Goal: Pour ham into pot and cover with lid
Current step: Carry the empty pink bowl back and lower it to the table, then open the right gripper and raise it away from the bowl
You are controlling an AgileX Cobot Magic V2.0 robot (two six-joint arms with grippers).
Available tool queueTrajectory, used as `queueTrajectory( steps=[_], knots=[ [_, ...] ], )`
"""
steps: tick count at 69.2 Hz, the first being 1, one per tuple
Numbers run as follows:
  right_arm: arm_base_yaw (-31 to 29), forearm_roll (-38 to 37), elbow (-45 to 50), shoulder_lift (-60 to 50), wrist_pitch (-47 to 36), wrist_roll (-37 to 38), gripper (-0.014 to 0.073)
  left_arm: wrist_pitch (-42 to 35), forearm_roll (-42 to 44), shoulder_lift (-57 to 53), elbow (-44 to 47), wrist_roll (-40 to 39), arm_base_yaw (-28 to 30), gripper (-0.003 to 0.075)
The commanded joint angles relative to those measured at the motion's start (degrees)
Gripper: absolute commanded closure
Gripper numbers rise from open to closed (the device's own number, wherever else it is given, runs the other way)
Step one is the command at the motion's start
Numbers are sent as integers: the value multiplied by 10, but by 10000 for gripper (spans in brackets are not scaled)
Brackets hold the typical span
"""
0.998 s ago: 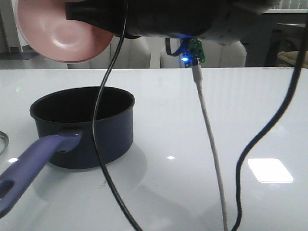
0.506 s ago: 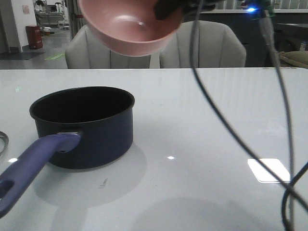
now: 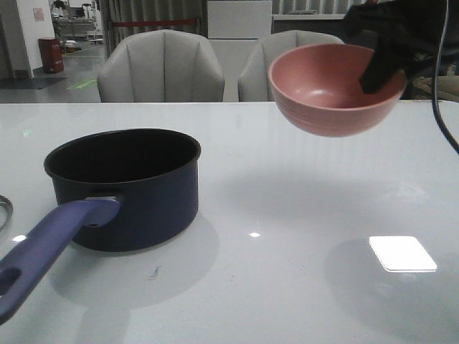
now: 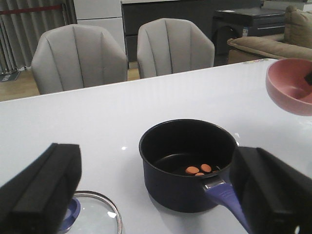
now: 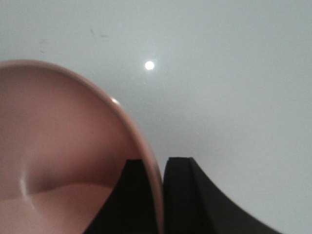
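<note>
The dark navy pot (image 3: 125, 190) stands on the white table at the left, its blue-purple handle (image 3: 50, 247) pointing toward the near edge. Three small orange ham chunks (image 4: 199, 169) lie on its black bottom. To its right, my right gripper (image 3: 374, 72) holds the pink bowl (image 3: 333, 89) upright in the air; the bowl looks empty. The bowl's rim (image 5: 153, 170) sits pinched between the fingers of the right gripper (image 5: 158, 178). The glass lid (image 4: 95, 214) with its blue-purple knob (image 4: 71, 214) lies flat on the table beside the pot. My left gripper (image 4: 155, 165) hovers open above lid and pot.
Two grey chairs (image 3: 161, 68) stand behind the table's far edge. A sofa (image 4: 265, 44) is off to the side. A bright light patch (image 3: 401, 253) reflects on the table at the near right. The lid's metal rim (image 3: 4, 211) shows at the left edge.
My right arm swung the pink bowl from high above the pot over to the right and turned it upright. The arm and its cables left the middle of the front view.
</note>
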Motion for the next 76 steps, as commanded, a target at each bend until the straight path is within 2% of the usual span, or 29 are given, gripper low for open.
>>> queueTrajectory(
  steps=[1, 26, 34, 48, 61, 76],
  knots=[
    [-22, -4, -19, 8, -5, -7, 456, -45, -2, 7, -15, 0, -4, 83],
    [-57, -2, -20, 91, 17, -6, 436, -45, -2, 7, -15, 0, -4, 83],
    [-55, 2, -22, 106, 26, -6, 354, -45, -2, 7, -15, 0, -4, 83],
    [-55, 0, -33, 107, 34, -6, 137, -45, -2, 7, -15, 0, -4, 83],
    [-55, -23, -70, 51, 88, -7, 106, -45, -2, 7, -15, 0, -4, 83],
    [-53, -23, -61, -75, 85, -19, 106, -45, -2, 7, -15, 0, -4, 83]
  ],
)
